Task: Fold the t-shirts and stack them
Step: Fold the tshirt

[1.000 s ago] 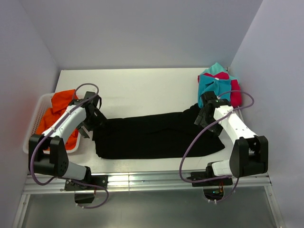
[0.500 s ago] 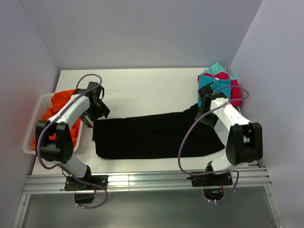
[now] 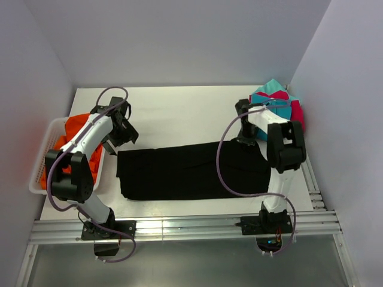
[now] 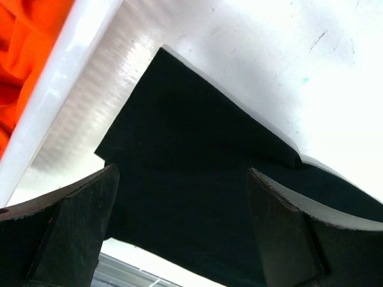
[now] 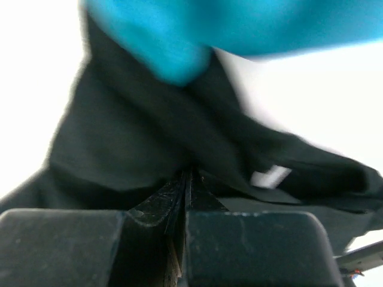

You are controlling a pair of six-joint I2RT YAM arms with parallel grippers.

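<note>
The black t-shirt lies as a long folded strip across the middle of the table. My left gripper hovers open over its far left corner, with cloth showing between the fingers and nothing gripped. My right gripper is at the shirt's far right end, shut on a bunched fold of the black cloth; its fingertips meet there. Teal and pink-red shirts are piled at the back right. The teal shirt hangs just beyond the pinch. An orange shirt lies in the basket.
A white basket stands at the left table edge, its rim close beside my left gripper. Walls enclose the table on the left, back and right. A metal rail runs along the near edge.
My right gripper has shut on the black shirt's right end and shifted back and left, drawing the cloth in slightly. My left gripper has moved back to the shirt's far left corner, still open.
</note>
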